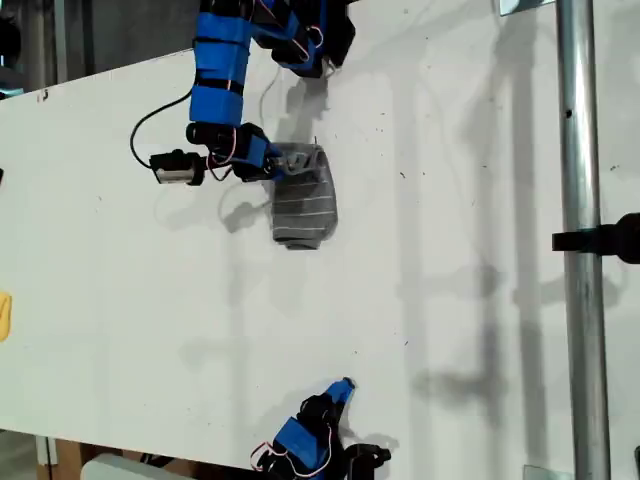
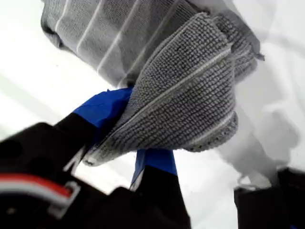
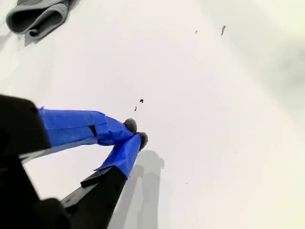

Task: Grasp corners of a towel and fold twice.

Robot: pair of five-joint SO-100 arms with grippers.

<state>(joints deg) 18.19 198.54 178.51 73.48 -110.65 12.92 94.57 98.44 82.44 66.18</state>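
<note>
The towel (image 1: pixel 304 202), grey with thin white stripes, lies folded into a small bundle on the white table (image 1: pixel 450 250) in the upper middle of the exterior view. My first gripper (image 1: pixel 277 163) is at the bundle's upper edge, shut on a raised flap of the towel (image 2: pixel 186 95). The flap is pinched between its blue-taped fingers (image 2: pixel 107 107). I cannot tell which corners are in the pinch. My second gripper (image 1: pixel 345 385) is near the table's bottom edge in the exterior view. It is shut and holds nothing, its fingertips (image 3: pixel 129 126) touching. The towel (image 3: pixel 35 16) is far from it.
A small yellow object (image 1: pixel 4 315) sits at the exterior view's left edge. A vertical metal pole (image 1: pixel 580 250) with a black clamp (image 1: pixel 600 240) crosses the exterior view's right side. A black cable (image 1: pixel 150 120) loops beside the first arm.
</note>
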